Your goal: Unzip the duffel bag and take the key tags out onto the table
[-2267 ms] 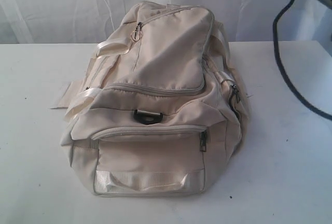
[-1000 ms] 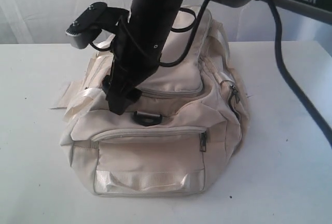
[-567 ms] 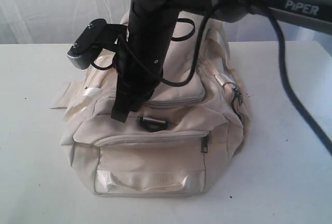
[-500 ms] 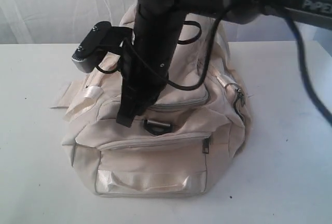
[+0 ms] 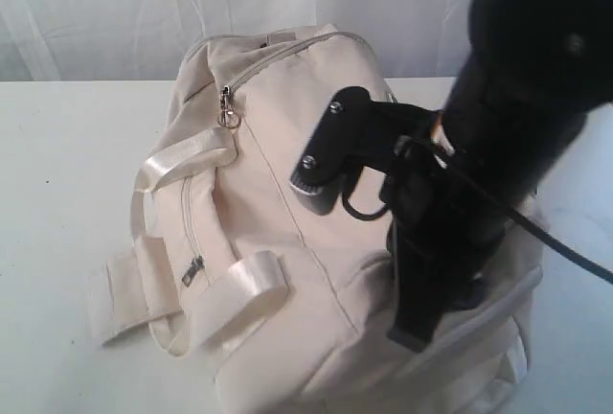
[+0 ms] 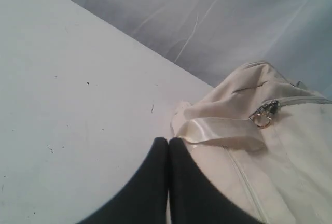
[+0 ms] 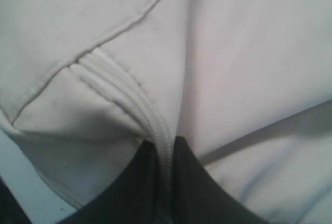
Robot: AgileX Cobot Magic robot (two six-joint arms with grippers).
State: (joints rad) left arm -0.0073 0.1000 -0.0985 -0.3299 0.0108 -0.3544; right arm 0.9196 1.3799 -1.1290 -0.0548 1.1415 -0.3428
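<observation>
Cream fabric fills the right wrist view. What does the right gripper (image 7: 164,149) hold?

– A raised seam (image 7: 122,86) of the duffel bag (image 5: 287,194). Its dark fingers (image 7: 129,193) are pinched narrow with that ridge of cloth between them, low on the bag's near right side.

And the left gripper (image 6: 167,141)?

– Closed on nothing, fingers (image 6: 150,182) pressed together, over the table (image 5: 67,146) near the bag's left side.

Where are the key tags?

– Not visible in any view. The bag lies on the table with every zip I can see closed, so I judge they are inside.

Which zip, and which arm?

– The zip pull (image 5: 228,113) with the small ring sits on the bag's upper left, just above a webbing handle (image 5: 182,157). Its zip runs from there away toward the far right across the top. From the right gripper the pull lies well off to the far left, across the bag; from the left gripper it is close, just past that handle.

So the left arm is nearer?

– By my reading, yes. It would have to open first, then draw the pull along the zip toward the far right while the right one anchors the cloth.
</observation>
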